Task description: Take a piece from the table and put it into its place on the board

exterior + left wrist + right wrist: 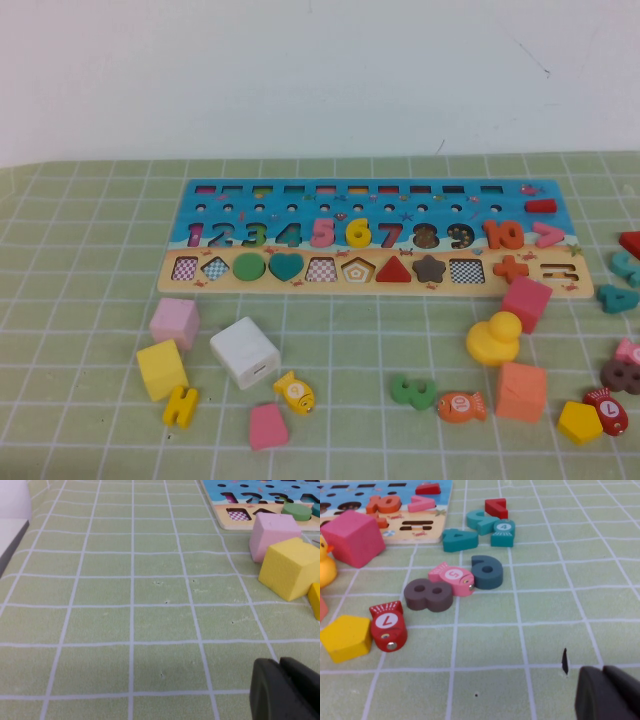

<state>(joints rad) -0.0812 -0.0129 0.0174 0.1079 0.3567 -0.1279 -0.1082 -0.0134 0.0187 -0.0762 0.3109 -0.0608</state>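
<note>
The board (500,205) lies flat at the far middle of the table, blue number row above, tan shape strip below. The yellow "6" (358,233) sits in the number row between the pink 5 and the red 7. Neither gripper shows in the high view. My left gripper (277,662) is shut and empty, high over bare cloth, with the board's corner (260,490) far off. My right gripper (602,670) is shut and empty, over bare cloth near a small tear, with the board's end (350,495) far off.
Loose pieces lie in front of the board: pink cube (174,322), yellow cube (161,368), white cube (245,352), yellow "H" (181,406), green "3" (412,391), yellow duck (494,338), orange cube (521,391). More numbers and fish lie at the right (485,572).
</note>
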